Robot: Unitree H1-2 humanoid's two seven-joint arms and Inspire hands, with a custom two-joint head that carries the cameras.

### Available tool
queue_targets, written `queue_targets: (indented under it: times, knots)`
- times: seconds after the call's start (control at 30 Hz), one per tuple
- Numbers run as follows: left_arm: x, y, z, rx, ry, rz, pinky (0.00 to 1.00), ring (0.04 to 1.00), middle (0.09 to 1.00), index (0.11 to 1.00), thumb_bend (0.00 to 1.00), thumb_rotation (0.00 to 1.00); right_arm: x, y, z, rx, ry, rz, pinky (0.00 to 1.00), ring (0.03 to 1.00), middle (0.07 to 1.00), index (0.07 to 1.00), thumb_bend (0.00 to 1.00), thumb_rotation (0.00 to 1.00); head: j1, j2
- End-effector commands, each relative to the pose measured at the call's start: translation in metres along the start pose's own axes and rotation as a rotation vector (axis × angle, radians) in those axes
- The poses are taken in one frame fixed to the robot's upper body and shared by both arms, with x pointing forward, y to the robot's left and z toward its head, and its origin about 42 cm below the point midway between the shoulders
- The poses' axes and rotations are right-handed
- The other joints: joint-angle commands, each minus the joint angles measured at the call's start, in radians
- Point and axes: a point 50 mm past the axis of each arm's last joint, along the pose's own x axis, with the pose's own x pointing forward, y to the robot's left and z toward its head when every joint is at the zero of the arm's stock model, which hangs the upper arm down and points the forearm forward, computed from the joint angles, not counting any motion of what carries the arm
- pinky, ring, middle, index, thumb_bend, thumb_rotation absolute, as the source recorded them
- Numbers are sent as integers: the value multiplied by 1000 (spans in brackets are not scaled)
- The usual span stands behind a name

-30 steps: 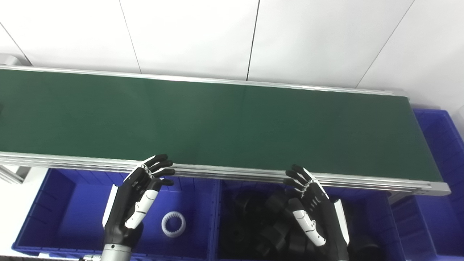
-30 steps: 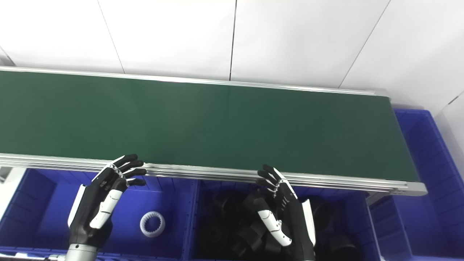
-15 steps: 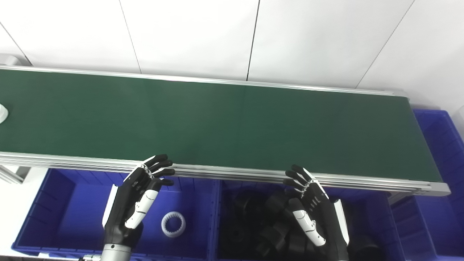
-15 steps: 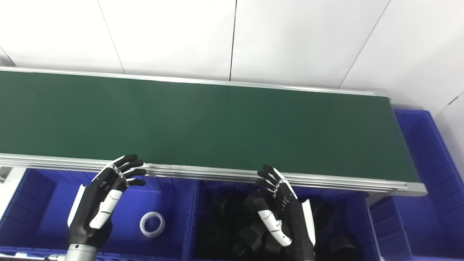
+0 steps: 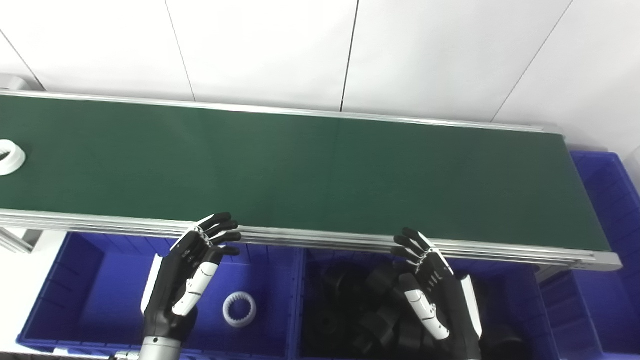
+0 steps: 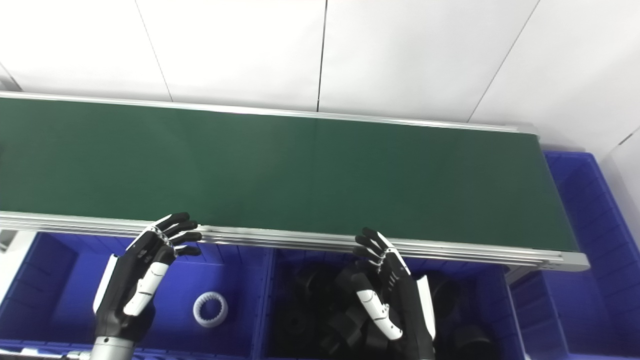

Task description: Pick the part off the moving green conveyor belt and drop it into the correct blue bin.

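Both hands are hovering empty, fingers spread: my left hand [image 5: 187, 272] over the blue plastic bin [image 5: 60, 295], my right hand [image 5: 432, 287] over black parts [image 5: 350, 305]. One white toothed ring [image 5: 10, 156] is riding the green conveyor belt [image 5: 320, 170]'s far left edge

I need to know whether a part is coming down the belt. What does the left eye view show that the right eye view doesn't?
Only the left eye view: a white ring part at the belt's far left edge. Only the right eye view: nothing extra. Both: the green conveyor belt, left hand and right hand open over the blue bins.
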Motion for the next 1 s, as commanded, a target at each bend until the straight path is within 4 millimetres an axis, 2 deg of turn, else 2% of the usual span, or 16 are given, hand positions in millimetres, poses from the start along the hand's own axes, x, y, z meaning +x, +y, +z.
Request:
queue_targets:
  times: [0.0,0.03,0.07,0.1,0.13,0.17,0.27,0.4,0.57,0.77,0.87,0.97]
  knots:
    - [3,-4,6,9,-56,-6,586,683,736,748,607,626,1,-3,6,-14,-65,1,656,748,804,848,544,712,52,-19]
    - [2,-5,5,12,-54,-5,587,685,737,748,612,627,0,-4,5,-16,-63,1,657,749,806,850,543,716,62,-24]
    - [1,-7,3,15,-51,-3,589,687,739,748,621,628,-1,-6,3,-11,-58,0,660,752,807,852,542,716,122,-52]
    - [0,-9,1,20,-48,-4,592,688,740,748,626,628,-3,-8,0,-8,-55,-2,663,754,808,852,541,712,139,-61]
    - [0,-11,-1,25,-45,-9,594,690,742,750,632,628,-4,-11,-3,-6,-51,-4,663,756,810,855,537,717,180,-89]
    - [-1,-12,-3,31,-43,-17,599,691,745,754,631,625,-4,-12,-5,-4,-48,-6,663,758,813,859,528,726,180,-89]
    - [-1,-14,-8,41,-36,-29,606,691,746,760,635,617,-4,-17,-11,6,-36,-2,667,762,821,867,498,730,216,-124]
    - [0,-15,-12,51,-35,-17,596,678,737,752,649,592,-2,-18,-16,15,-22,5,673,769,827,881,467,747,213,-152]
    - [3,-13,-13,66,-55,-27,570,659,721,737,612,552,0,-15,-18,12,-19,-5,682,771,822,884,391,761,201,-161]
    - [6,-10,-13,73,-65,-31,567,658,718,735,613,554,2,-11,-20,10,-15,-8,672,766,817,877,373,746,193,-175]
    - [13,-9,-4,84,-95,-42,547,642,712,727,616,550,3,-10,-21,19,-13,-9,667,763,814,871,375,729,191,-188]
    - [23,-11,10,84,-140,-51,531,634,705,718,679,565,5,-8,-23,24,-10,-8,667,765,815,869,369,718,189,-201]
